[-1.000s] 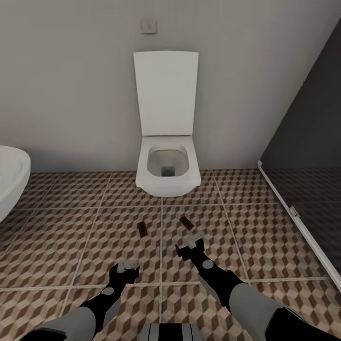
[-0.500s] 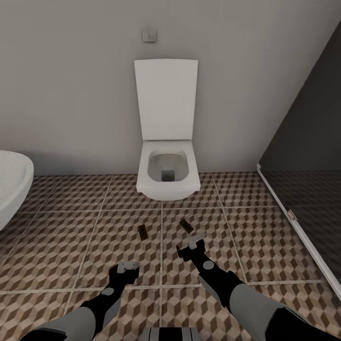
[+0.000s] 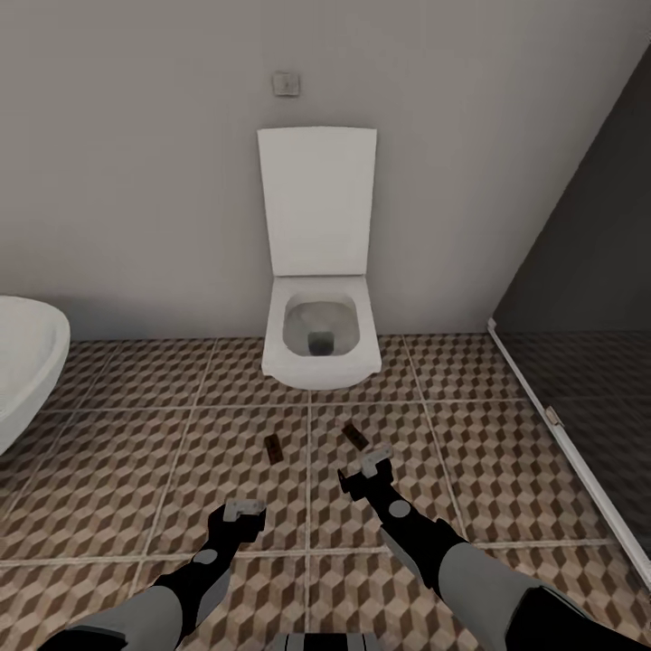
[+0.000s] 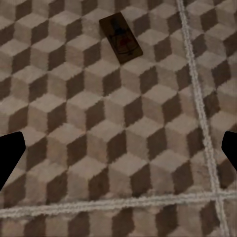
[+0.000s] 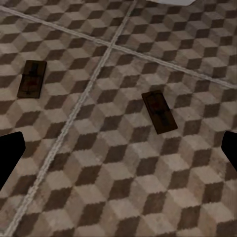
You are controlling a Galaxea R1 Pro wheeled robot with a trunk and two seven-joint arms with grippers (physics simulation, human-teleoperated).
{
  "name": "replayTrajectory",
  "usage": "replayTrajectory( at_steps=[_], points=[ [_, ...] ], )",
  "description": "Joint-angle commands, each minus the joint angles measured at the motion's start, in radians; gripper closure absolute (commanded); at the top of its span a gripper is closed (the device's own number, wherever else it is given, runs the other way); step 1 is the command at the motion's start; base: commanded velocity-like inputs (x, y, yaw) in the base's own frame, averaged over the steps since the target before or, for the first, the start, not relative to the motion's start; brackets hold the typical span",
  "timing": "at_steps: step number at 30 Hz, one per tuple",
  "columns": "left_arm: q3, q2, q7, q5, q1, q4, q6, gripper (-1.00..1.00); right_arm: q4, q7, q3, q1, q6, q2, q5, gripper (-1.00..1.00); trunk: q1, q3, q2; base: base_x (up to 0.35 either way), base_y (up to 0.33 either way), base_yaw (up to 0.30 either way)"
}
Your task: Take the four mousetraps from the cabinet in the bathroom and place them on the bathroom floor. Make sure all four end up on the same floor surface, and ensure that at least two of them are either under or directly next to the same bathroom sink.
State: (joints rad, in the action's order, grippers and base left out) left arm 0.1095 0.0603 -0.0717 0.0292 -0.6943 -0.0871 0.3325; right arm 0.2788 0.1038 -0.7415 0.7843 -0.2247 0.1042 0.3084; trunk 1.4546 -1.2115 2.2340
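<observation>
I am seeing two mousetraps lying flat on the bathroom floor (image 5: 118,163): left mousetrap (image 5: 32,79) and right mousetrap (image 5: 159,112), well apart, a pale grout line (image 5: 79,106) running between them.

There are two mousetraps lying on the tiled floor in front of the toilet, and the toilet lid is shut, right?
Not quite. The toilet lid stands up against the wall, so the bowl is open; the head view shows it. The rest holds: two mousetraps lie on the tiled floor in front of it.
</observation>
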Motion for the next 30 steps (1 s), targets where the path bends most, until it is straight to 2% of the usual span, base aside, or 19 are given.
replayTrajectory(
  at_steps=[1, 19, 30],
  points=[
    [0.009, 0.000, -0.007, 0.003, 0.000, 0.001, 0.003, -1.00, -0.001, 0.005, -0.009, 0.001, -0.004, 0.000, 0.009, -1.00, -0.004, 0.003, -0.007, 0.000, 0.000, 0.000],
    [0.009, -0.002, -0.007, 0.002, 0.003, 0.017, 0.012, -1.00, -0.005, 0.005, -0.009, 0.000, -0.005, -0.001, 0.009, -1.00, -0.073, 0.059, -0.133, 0.000, 0.000, 0.000],
    [0.009, -0.016, -0.007, 0.003, 0.004, 0.124, 0.120, -1.00, -0.043, 0.005, -0.009, -0.004, -0.015, -0.002, 0.009, -1.00, -0.115, 0.093, -0.210, 0.000, 0.000, 0.000]
  ],
)
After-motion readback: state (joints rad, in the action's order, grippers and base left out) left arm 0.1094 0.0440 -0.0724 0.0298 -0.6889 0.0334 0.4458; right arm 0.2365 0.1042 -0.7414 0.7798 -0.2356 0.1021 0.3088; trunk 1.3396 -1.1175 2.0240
